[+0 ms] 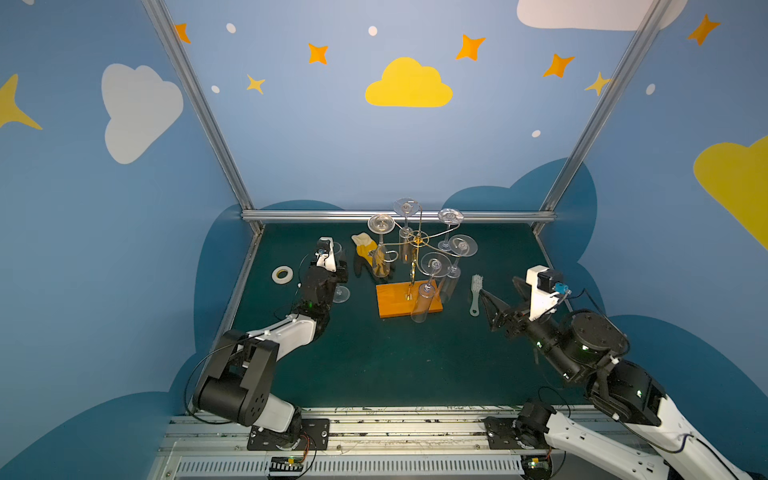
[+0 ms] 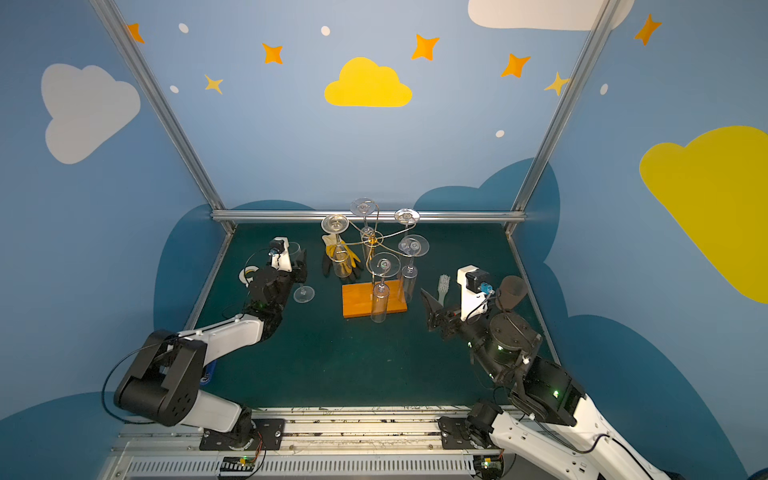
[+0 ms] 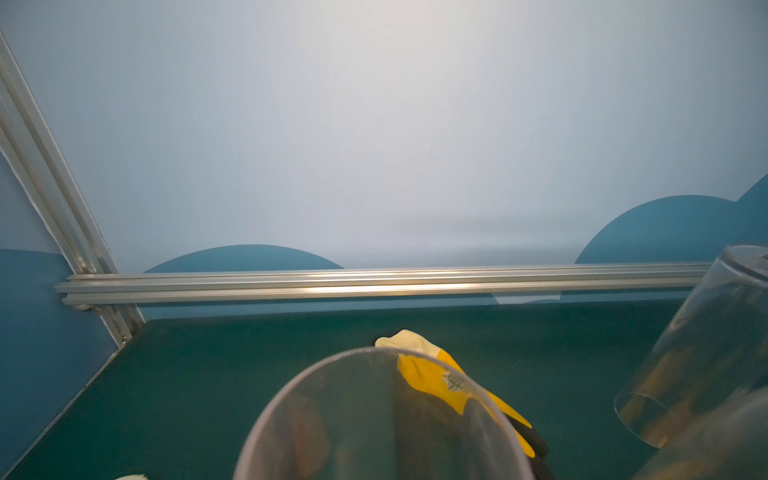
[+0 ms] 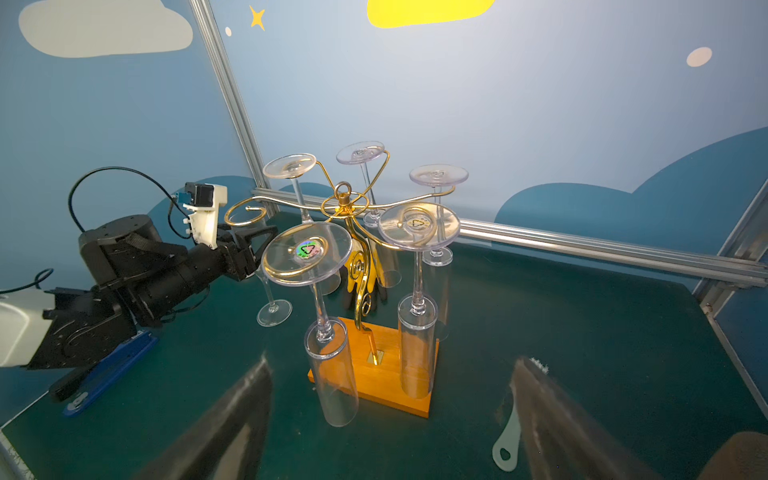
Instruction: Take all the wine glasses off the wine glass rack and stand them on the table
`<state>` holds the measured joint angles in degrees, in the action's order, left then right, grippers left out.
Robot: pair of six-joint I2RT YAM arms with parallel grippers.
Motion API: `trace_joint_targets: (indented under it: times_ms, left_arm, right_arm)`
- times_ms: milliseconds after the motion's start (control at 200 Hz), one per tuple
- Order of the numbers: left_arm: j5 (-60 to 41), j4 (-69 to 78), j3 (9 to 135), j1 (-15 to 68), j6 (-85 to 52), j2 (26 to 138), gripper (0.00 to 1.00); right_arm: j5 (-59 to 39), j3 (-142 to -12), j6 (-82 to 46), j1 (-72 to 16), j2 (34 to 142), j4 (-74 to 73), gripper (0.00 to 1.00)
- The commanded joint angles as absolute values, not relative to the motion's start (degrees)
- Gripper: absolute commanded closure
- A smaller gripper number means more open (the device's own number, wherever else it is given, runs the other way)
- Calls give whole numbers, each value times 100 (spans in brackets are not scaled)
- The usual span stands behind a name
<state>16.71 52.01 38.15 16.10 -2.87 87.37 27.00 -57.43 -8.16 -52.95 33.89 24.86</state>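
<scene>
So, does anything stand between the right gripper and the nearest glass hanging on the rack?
Nothing visible does. Only bare mat shows between the open right gripper and the front glass hanging on the rack. The brush lies flat on the mat, off to one side of that line.

Robot lab cell — aluminium frame, cloud-painted walls, mounting rail

plenty of open mat lower middle in both top views, but brush and glove hem in the wine glass rack right and left
</scene>
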Motion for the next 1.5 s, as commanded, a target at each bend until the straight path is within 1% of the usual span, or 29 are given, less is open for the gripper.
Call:
trace_joint_targets:
  times_ms: [0, 430, 596, 771, 1056, 1106, 1211, 1251, 1291, 1377, 1497]
  left_arm:
    - [1582, 5824, 4070, 1547, -220, 8970, 50]
    - [1406, 7421, 4494, 1463, 22, 10455, 50]
    - [1424, 7409, 4493, 1466, 57, 10587, 49]
    - [1424, 7418, 4456, 1467, 31, 10703, 44]
    - [1503, 7576, 4398, 1498, -17, 10925, 43]
    - [1546, 7567, 4363, 1511, -9, 10902, 40]
    - [1653, 7548, 4314, 1579, 94, 10841, 17]
    - [1691, 7550, 4304, 1597, 145, 10814, 10]
    - [1726, 7550, 4305, 1603, 191, 10788, 6]
    - [1773, 7532, 4287, 1626, 222, 10709, 1]
    - [1801, 7488, 4234, 1628, 248, 10545, 1]
  right_arm:
    - [2856, -6019, -661, -5269, 3393, 2564, 11]
    - [2961, -6117, -660, -5263, 3395, 2750, 11]
    - [3030, -6085, -666, -5256, 3375, 2801, 11]
    - [3049, -6073, -633, -5260, 3384, 2812, 11]
    - [3084, -6073, -681, -5254, 3296, 2918, 11]
    - [3076, -6090, -694, -5255, 3281, 2942, 11]
    - [3059, -6132, -699, -5247, 3268, 3011, 11]
    - [3058, -6135, -692, -5249, 3261, 3023, 11]
    - [3067, -6148, -690, -5249, 3252, 3032, 11]
    - [3067, -6146, -696, -5248, 3226, 3041, 11]
    - [3042, -6135, -689, -5254, 3169, 3056, 11]
